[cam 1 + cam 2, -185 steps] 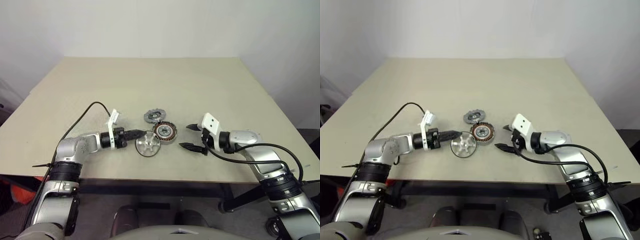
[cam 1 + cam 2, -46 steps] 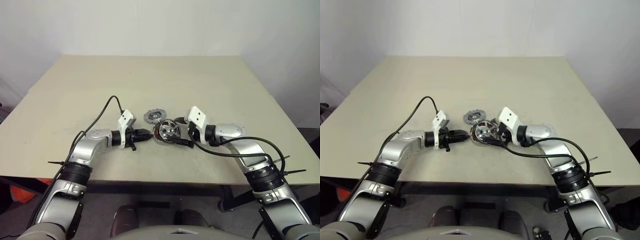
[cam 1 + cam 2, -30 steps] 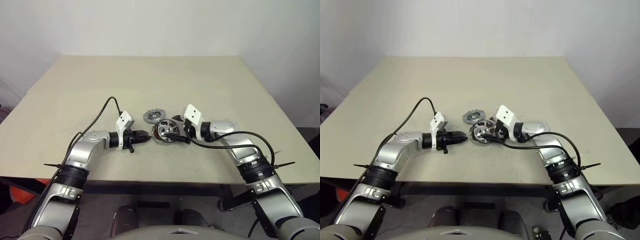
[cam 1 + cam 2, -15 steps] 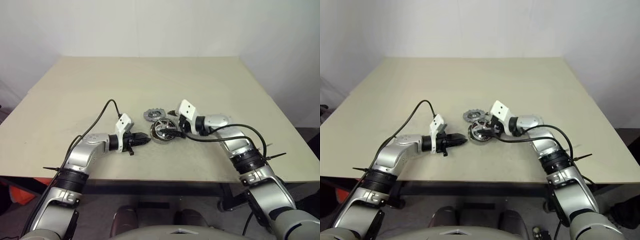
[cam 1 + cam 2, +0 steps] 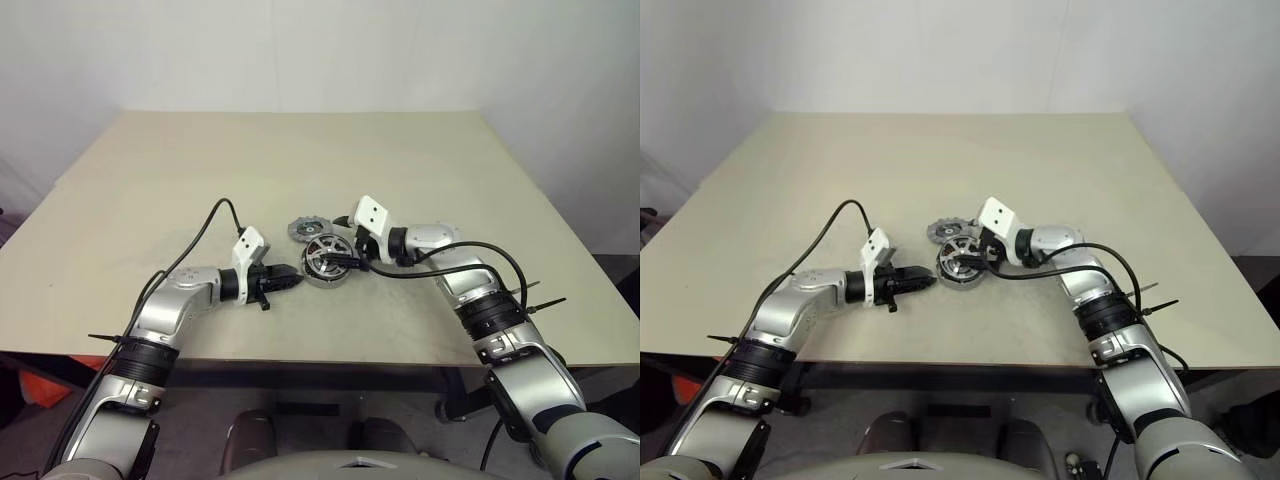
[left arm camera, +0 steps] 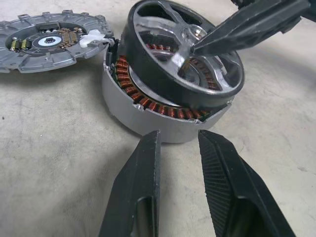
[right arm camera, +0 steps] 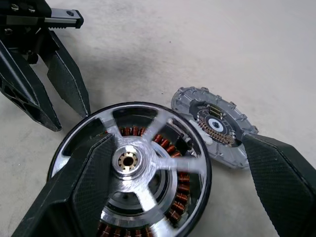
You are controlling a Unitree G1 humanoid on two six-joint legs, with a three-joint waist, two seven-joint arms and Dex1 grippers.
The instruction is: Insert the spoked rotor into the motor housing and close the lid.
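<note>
1. While the dark grey spoked rotor (image 6: 182,64) sits tilted in the silver copper-wound motor housing (image 6: 148,116), the right pincer (image 7: 163,192) gapes wide over it.
2. Left pincer (image 6: 178,143), fingers slightly apart, holds nothing at the housing's eight o'clock on the beige desk (image 5: 300,170).
3. Notched light grey lid (image 7: 215,123) lies at eleven o'clock.

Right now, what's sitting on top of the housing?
The rotor sits tilted on the housing, copper windings showing under its raised edge. One right finger touches its spokes. The housing's centre is covered.

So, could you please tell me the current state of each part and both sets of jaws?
spoked rotor: resting tilted on the housing, not fully seated.
motor housing: on the table, windings exposed.
lid: off, lying flat beside the housing.
left gripper: jaws slightly apart, empty.
right gripper: jaws wide open over the rotor.
</note>
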